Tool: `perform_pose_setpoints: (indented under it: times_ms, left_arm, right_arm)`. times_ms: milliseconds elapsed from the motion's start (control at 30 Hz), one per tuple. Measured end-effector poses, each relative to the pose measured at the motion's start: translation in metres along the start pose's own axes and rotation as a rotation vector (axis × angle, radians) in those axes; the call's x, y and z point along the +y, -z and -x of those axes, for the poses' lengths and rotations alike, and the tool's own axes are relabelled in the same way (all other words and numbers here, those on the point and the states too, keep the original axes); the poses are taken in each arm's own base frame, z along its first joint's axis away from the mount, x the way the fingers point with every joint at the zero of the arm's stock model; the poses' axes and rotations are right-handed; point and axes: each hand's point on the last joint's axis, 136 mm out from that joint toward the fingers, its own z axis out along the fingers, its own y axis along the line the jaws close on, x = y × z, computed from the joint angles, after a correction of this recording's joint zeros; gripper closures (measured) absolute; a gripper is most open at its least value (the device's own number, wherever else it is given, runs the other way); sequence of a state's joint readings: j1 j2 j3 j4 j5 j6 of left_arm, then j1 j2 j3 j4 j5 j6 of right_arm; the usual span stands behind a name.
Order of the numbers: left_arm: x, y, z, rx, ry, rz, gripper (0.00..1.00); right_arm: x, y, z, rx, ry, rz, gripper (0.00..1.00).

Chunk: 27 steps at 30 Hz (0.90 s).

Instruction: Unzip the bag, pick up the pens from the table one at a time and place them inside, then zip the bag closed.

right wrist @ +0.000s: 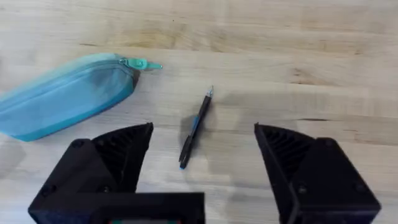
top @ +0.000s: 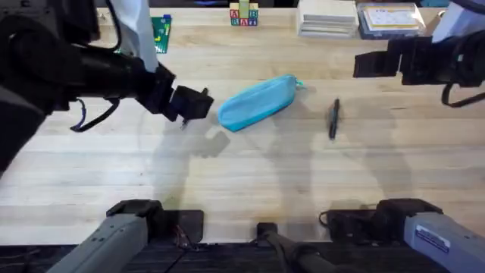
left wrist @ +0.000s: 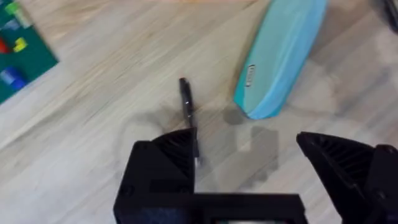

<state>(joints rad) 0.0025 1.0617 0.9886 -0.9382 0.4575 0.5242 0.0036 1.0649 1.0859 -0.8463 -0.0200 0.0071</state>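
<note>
Two pens are seen on the table [top: 250, 167], one on either side of the bag [top: 258, 102]. The bag, a light blue pouch, is laid slantwise near the middle of the tabletop, its teal pull tab [right wrist: 142, 63] at the end farther from the arm bases and toward the right; the zipper appears drawn up to that end, so the bag is taken to be closed. The bluish pen [top: 333, 119] is found to the right of the bag, apart from it, lying nearly straight away from the bases; in the right wrist view it [right wrist: 196, 127] is seen on bare wood between the two black fingers, with the bag [right wrist: 65, 94] off to one side. The right gripper [right wrist: 202, 163] is held wide open above the table, with nothing grasped. The black pen [left wrist: 188, 115] is seen just beside the near, left end of the bag [left wrist: 283, 56], not touching it, and partly hidden by one finger of the left gripper [left wrist: 249, 163]. That gripper is likewise spread wide and nothing is held in it; in the overhead view it [top: 195, 105] is placed just left of the bag. A green board [left wrist: 18, 53] with small coloured pieces is seen at the far left of the table.
</note>
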Motion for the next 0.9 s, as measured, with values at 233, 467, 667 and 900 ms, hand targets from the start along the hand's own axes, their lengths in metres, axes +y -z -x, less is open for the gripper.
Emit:
perform_pose_setpoints:
  times_ms: [233,467,667,900]
  left_arm:
    - [-0.015,-0.016,0.003,-0.02,-0.076,-0.157,0.007]
    - [-0.013,-0.014,0.008,-0.122,-0.116,-0.258,0.006]
    - [-0.016,-0.017,0.0,-0.202,-0.148,-0.311,0.005]
    - [-0.027,-0.03,-0.013,-0.271,-0.306,-0.352,0.007]
  right_arm:
    - [0.0,0.0,0.0,0.0,0.0,0.0,0.005]
    - [0.0,0.0,0.0,0.0,0.0,0.0,0.005]
    - [0.0,0.0,0.0,0.0,0.0,0.0,0.005]
    - [0.0,0.0,0.0,0.0,0.0,0.0,0.005]
